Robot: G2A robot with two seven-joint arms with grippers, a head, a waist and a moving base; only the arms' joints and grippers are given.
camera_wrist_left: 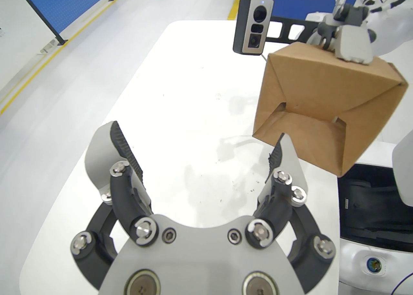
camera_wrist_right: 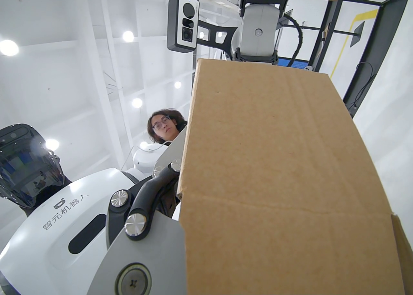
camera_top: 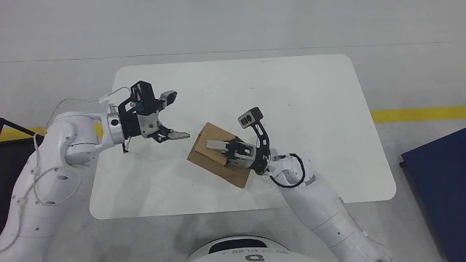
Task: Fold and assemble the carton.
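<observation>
Clamping brown carton point(camera_top: 200, 153), right claw point(camera_top: 216, 145), left claw point(camera_top: 176, 116) spread

White arms point(camera_top: 69, 142), black ribbed jaws, silver screws point(camera_wrist_left: 145, 228)

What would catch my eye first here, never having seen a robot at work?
A brown carton stands out, gripped by the right tool over the near part of the white table. Beside it, the left tool hangs open, pointing at the carton.
</observation>
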